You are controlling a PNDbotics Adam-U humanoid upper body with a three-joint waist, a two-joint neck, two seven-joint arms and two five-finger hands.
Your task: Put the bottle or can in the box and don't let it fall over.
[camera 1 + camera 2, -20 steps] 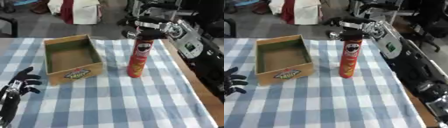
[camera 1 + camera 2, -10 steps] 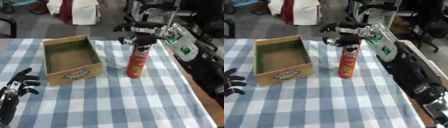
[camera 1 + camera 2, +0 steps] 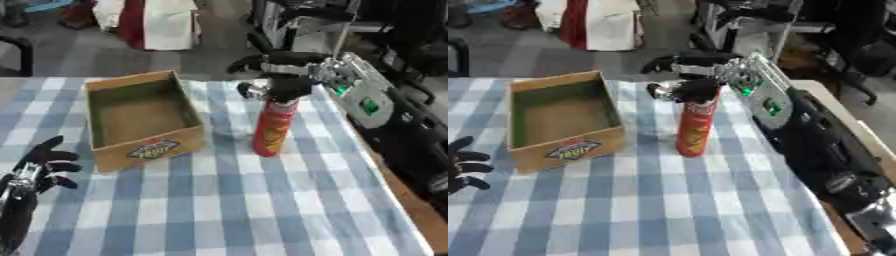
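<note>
Now our right hand [image 3: 284, 75] holds its fingers [image 3: 249, 89] open at the top of the red can [image 3: 272, 127], which stands upright on the counter [image 3: 262, 210] below them, box [image 3: 140, 120] beside. Tall, light, stiff, likely tippy; gripping lower seems safer. Left hand [image 3: 31, 172] rests open.

robot hand [image 3: 278, 86] hides the can [image 3: 272, 129] top.

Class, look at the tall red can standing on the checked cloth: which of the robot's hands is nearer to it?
The right hand: it sits at the top of the red can, fingers stretched out. The left hand rests open near the lower left corner, to the left of the cardboard box.
</note>
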